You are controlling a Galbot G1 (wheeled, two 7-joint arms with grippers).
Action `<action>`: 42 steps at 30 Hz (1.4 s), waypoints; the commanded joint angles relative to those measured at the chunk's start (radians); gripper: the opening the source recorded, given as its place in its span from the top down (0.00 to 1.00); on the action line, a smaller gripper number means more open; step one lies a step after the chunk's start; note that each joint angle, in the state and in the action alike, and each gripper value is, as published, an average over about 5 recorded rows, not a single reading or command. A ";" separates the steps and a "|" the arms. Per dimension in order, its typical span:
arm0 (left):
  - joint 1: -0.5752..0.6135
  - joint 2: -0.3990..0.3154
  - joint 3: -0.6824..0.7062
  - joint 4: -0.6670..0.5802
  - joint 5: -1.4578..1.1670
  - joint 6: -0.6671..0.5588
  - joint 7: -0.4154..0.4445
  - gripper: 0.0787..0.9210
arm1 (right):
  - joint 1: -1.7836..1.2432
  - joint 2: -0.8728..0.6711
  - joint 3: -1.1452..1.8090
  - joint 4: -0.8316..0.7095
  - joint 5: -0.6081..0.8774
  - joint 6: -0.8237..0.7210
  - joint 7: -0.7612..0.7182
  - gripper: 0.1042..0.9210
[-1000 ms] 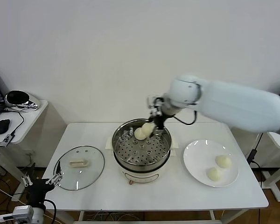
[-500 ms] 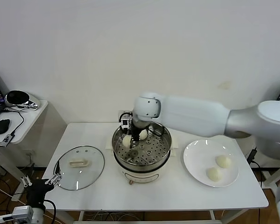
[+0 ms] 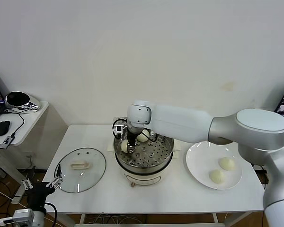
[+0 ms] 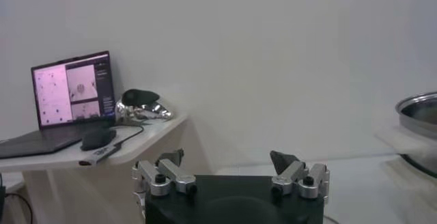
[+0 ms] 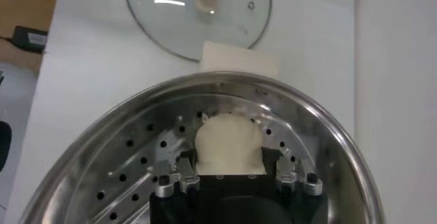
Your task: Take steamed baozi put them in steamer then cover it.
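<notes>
The right claw (image 5: 231,177), lowered inside the steamer (image 3: 166,156), grips a steamed baozi (image 5: 229,143) on the perforated tray. Two more wait on the plate (image 3: 196,165), well to its right; the left claw (image 4: 231,177) idles wide open.

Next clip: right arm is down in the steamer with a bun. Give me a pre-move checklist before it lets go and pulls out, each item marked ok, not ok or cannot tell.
1. Held baozi is over the perforated tray inside the steamer: ok.
2. Held baozi actually resting on the tray: cannot tell.
3. It is apart from the baozi already in the steamer: ok, a gap shows in the head view.
4. Right gripper closed on the baozi, release not yet done: ok.
5. Two baozi on the plate waiting, unobstructed: ok.
6. Cover lying on the table beside the steamer, left gripper open and parked off the table's near left corner: ok.
</notes>
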 commanded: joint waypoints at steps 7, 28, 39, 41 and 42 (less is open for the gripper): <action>0.006 0.001 0.000 -0.011 0.002 0.002 0.001 0.12 | 0.049 -0.036 0.024 0.030 0.018 -0.005 -0.063 0.22; 0.020 0.016 0.007 -0.039 0.002 0.003 0.003 0.12 | 0.268 -0.876 -0.037 0.516 -0.332 0.289 -0.428 0.12; 0.022 0.003 0.016 -0.036 0.016 0.006 0.004 0.12 | -0.266 -1.086 0.343 0.463 -0.608 0.447 -0.426 0.12; 0.022 0.001 0.015 -0.034 0.018 0.007 0.004 0.12 | -0.385 -1.087 0.424 0.443 -0.638 0.464 -0.419 0.12; 0.022 0.001 0.014 -0.033 0.019 0.007 0.004 0.12 | -0.435 -1.083 0.459 0.434 -0.652 0.471 -0.415 0.12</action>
